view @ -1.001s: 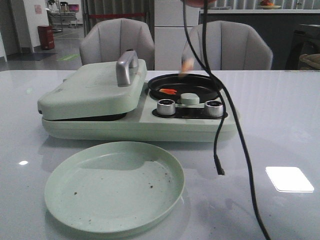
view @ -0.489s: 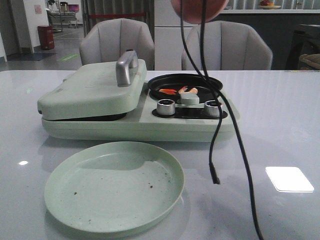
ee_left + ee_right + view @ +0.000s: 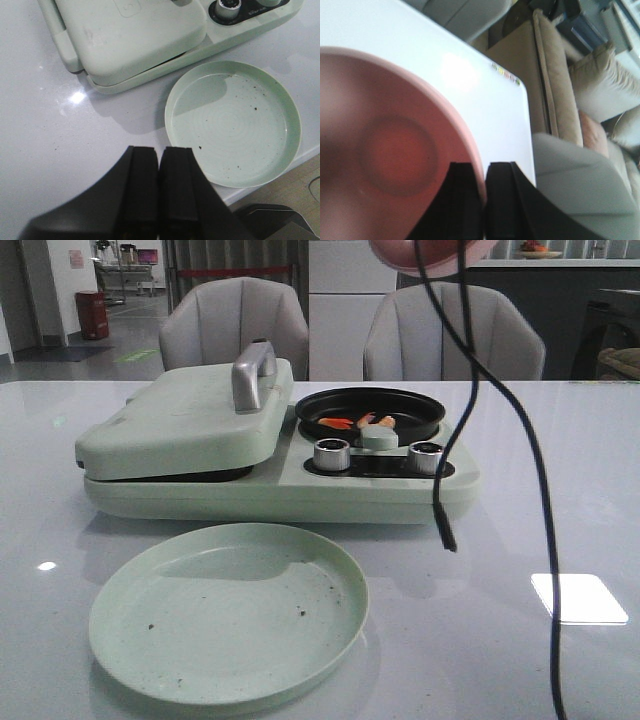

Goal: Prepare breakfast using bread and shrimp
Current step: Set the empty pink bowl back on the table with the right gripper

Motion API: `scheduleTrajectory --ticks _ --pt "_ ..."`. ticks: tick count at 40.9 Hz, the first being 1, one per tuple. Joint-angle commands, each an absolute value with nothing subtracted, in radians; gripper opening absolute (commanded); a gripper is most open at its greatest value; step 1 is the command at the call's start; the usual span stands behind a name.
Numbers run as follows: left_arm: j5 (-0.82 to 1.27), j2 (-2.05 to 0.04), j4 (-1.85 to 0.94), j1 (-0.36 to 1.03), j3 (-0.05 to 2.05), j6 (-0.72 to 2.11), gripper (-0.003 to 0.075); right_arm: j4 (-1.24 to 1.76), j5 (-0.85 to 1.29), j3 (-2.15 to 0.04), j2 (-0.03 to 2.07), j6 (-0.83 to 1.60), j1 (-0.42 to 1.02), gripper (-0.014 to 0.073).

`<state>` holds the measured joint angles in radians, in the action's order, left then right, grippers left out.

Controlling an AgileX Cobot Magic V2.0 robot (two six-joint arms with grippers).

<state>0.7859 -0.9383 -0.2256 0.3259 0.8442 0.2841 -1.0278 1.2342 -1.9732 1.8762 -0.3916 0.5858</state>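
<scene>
Several small orange and pale shrimp lie in the round black pan on the right side of the green breakfast maker. The bread is hidden. High over the pan, at the top edge of the front view, hangs a tilted pink bowl. My right gripper is shut on the rim of that pink bowl. My left gripper is shut with nothing in it, above the bare table beside the green plate.
The maker's big lid with a metal handle is down. Two silver knobs sit below the pan. An empty green plate lies at the front. Black cables dangle over the table's right part. Two chairs stand behind.
A shrimp piece that was falling a second ago now lies in the pan. The pink bowl has moved right, and the hanging cables swung right with it.
</scene>
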Motion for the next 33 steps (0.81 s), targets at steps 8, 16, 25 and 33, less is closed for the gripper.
scheduleTrajectory --ticks 8,16,25,33 --pt "0.718 -0.932 -0.238 0.333 0.87 0.275 0.0101 -0.924 1.199 -1.67 1.587 -0.402 0.469 0.0035" --pt "0.718 -0.932 -0.238 0.333 0.87 0.275 0.0101 -0.679 1.049 -1.439 1.399 -0.401 0.312 0.0035" --pt "0.718 -0.932 -0.238 0.333 0.87 0.275 0.0101 -0.449 0.934 -1.229 1.307 -0.341 0.109 0.0035" --pt "0.718 -0.932 -0.238 0.333 0.87 0.275 0.0101 -0.185 0.8 -1.076 1.328 -0.181 -0.068 0.0035"
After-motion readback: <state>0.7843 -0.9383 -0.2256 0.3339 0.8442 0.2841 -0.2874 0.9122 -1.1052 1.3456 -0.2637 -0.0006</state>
